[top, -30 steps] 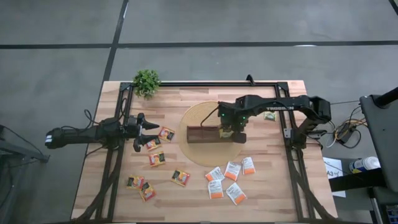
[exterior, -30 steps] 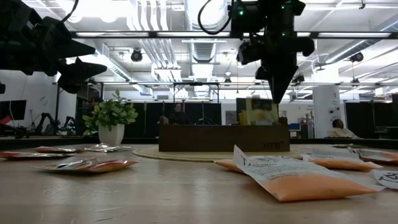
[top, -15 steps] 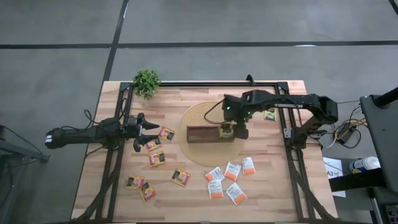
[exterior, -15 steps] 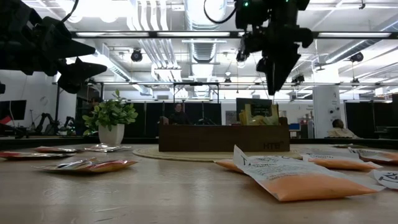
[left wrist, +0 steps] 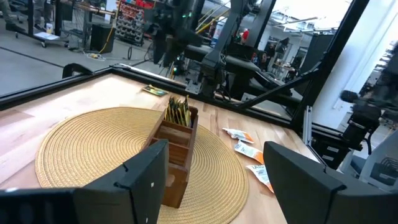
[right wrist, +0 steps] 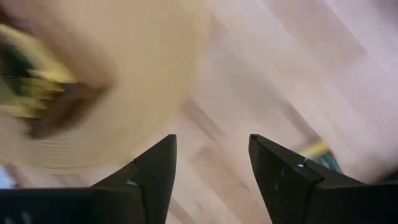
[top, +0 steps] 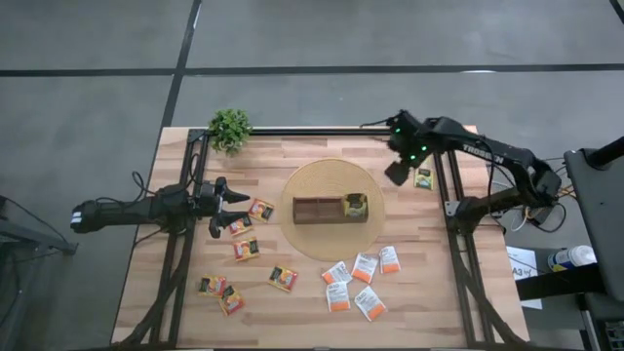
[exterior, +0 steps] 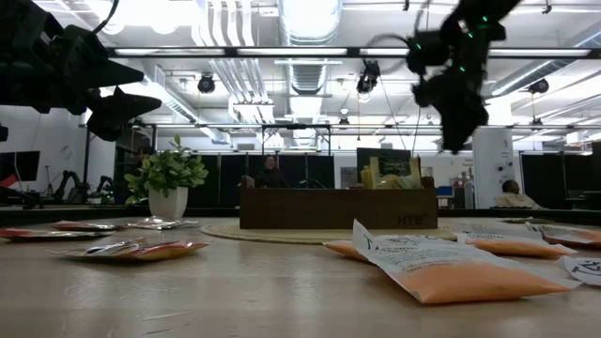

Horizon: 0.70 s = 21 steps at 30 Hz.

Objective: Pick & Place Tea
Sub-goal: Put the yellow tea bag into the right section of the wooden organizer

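Right gripper (top: 398, 173) open, empty, raised near a green sachet (top: 423, 179) — best drop squarely over it, pinch flat. Left gripper (top: 234, 207) open, waiting — beside red sachets.

Table top (top: 292, 302): light wood planks, visible grain, matt, smooth. Round mat (left wrist: 93, 146) ahead of the left claw (left wrist: 214, 171): woven straw-like fibre in coiled rings, rough, dull. Box (top: 330, 209) on it: dark brown wood, low sheen (stamped lettering shows on its long side in the low view). Tea sachets (top: 355, 282) look like thin printed paper or foil, slightly glossy, crinkled at the edges; the orange-white one (exterior: 441, 268) nearest the low camera catches light. Left claw fingers (left wrist: 146, 177): matt black plastic, smooth faces. Right claw (right wrist: 211, 171) fingers (right wrist: 289, 180) same finish. Frame rails (top: 453, 244) beside the right claw: black metal, satin. Plant pot (exterior: 168, 204): white, smooth, matt.
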Each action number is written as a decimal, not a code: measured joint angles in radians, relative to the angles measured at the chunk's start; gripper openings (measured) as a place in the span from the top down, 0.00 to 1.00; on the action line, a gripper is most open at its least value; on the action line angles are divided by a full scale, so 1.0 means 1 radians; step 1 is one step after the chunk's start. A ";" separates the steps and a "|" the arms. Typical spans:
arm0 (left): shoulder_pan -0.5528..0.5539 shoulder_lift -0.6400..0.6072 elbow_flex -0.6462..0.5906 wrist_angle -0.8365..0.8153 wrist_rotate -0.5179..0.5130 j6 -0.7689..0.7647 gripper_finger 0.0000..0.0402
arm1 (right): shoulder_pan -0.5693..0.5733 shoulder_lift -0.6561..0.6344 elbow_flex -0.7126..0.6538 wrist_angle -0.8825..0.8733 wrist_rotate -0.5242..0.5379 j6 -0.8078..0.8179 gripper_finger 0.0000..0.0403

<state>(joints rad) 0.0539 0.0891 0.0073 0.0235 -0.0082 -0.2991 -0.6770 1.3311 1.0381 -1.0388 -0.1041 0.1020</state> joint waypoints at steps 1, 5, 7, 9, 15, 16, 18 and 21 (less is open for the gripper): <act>0.000 0.000 0.000 0.000 0.000 0.000 0.36 | -0.037 -0.010 -0.020 -0.004 -0.002 -0.025 0.51; 0.000 0.000 0.000 0.000 0.000 0.000 0.36 | -0.141 -0.049 -0.088 -0.017 0.002 -0.265 0.52; 0.000 0.000 0.000 0.000 0.000 0.000 0.36 | -0.161 -0.058 -0.116 -0.036 0.006 -0.390 0.52; 0.000 0.000 0.000 0.000 0.000 0.000 0.36 | -0.164 -0.062 -0.137 -0.049 0.037 -0.488 0.52; 0.000 0.000 0.000 0.000 0.000 0.000 0.36 | -0.173 -0.061 -0.207 -0.054 0.131 -0.617 0.47; 0.000 0.000 0.000 0.000 0.000 0.000 0.36 | -0.180 -0.062 -0.221 -0.048 0.131 -0.630 0.46; 0.000 0.000 0.000 0.000 0.000 0.000 0.36 | -0.192 -0.061 -0.248 -0.029 0.132 -0.652 0.44; 0.000 0.000 0.000 0.000 0.000 0.000 0.36 | -0.211 -0.060 -0.288 -0.016 0.135 -0.675 0.41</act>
<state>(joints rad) 0.0539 0.0888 0.0074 0.0234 -0.0082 -0.2989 -0.8883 1.2709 0.7504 -1.0552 0.0312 -0.5729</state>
